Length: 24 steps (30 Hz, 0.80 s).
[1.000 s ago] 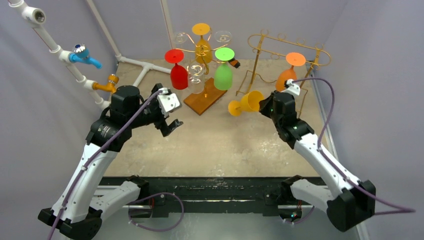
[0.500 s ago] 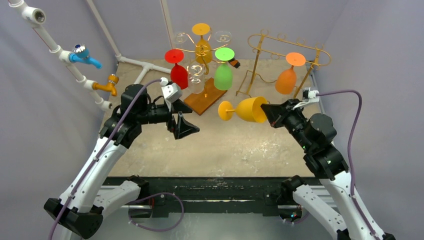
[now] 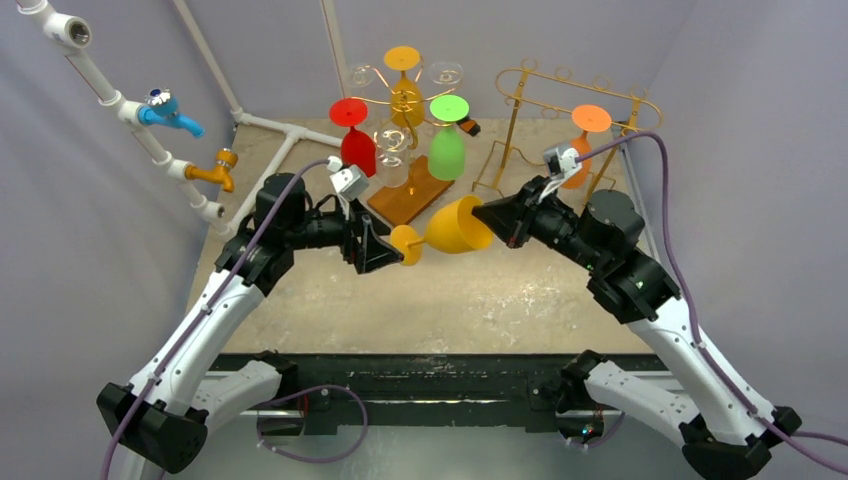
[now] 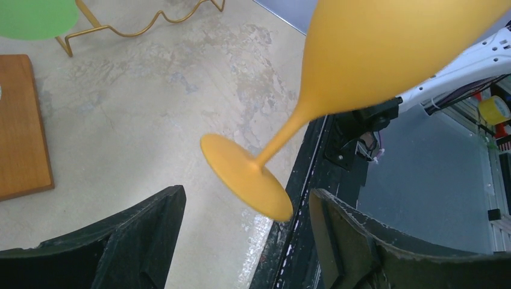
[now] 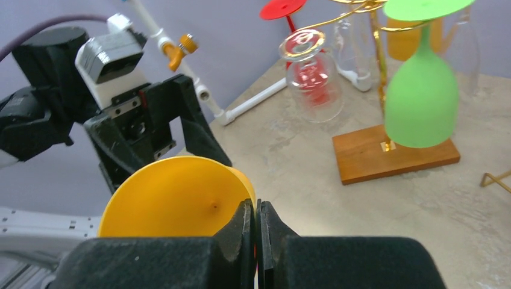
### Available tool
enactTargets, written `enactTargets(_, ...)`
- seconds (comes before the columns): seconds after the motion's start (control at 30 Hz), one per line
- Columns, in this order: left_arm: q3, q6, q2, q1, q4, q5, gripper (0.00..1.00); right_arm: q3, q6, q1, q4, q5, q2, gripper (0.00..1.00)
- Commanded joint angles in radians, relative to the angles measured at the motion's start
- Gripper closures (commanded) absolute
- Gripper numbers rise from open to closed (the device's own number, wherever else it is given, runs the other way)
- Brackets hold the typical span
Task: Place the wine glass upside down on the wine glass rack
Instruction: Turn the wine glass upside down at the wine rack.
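The wine glass (image 3: pixel 455 228) is opaque matte yellow-orange, with a rounded bowl tapering into a short stem and a flat round foot. It hangs sideways in the air above the table (image 3: pixel 480 290), in front of the wooden-based rack (image 3: pixel 410 195), mouth to the right and foot to the left. The right gripper (image 3: pixel 487 213) pinches its rim, fingers pressed on the thin wall. The left gripper (image 3: pixel 385 250) stands spread, its fingers (image 4: pixel 150 229) flanking the foot without touching it

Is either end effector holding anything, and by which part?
The right end effector pinches the yellow wine glass by its bowl's rim. The left end effector stands open around the foot.
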Motion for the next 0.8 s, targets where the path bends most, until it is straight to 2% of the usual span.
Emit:
enactTargets(0.0, -0.013, -0.082, 0.009, 0.001, 0.066, 0.002, 0.27, 0.067, -0.062, 0.096, 0.047, 0.021, 0.032, 1.00)
enactTargets(0.13, -0.013, -0.064, 0.009, 0.001, 0.043, 0.003, 0.53, 0.076, -0.079, 0.183, 0.081, 0.094, 0.053, 1.00)
enactTargets(0.37, 0.033, 0.055, 0.006, 0.001, -0.091, 0.005, 0.99, 0.066, -0.104, 0.268, 0.106, 0.187, 0.073, 1.00)
enactTargets(0.57, 0.079, 0.118, 0.007, 0.001, -0.183, 0.006, 1.00, 0.037, -0.104, 0.304, 0.109, 0.230, 0.065, 1.00)
enactTargets(0.63, 0.084, 0.116, 0.005, 0.001, -0.183, 0.009, 1.00, 0.033, -0.099, 0.310, 0.104, 0.230, 0.074, 0.96)
enactTargets(0.67, 0.088, 0.111, 0.006, 0.001, -0.181, 0.008, 1.00, 0.034, -0.100, 0.320, 0.098, 0.241, 0.078, 1.00)
enactTargets(0.73, 0.096, 0.085, 0.012, 0.001, -0.181, -0.002, 1.00, 0.017, -0.107, 0.359, 0.112, 0.311, 0.068, 1.00)
enactTargets(0.77, 0.101, 0.059, 0.020, 0.001, -0.185, -0.015, 0.90, 0.003, -0.113, 0.376, 0.132, 0.342, 0.055, 1.00)
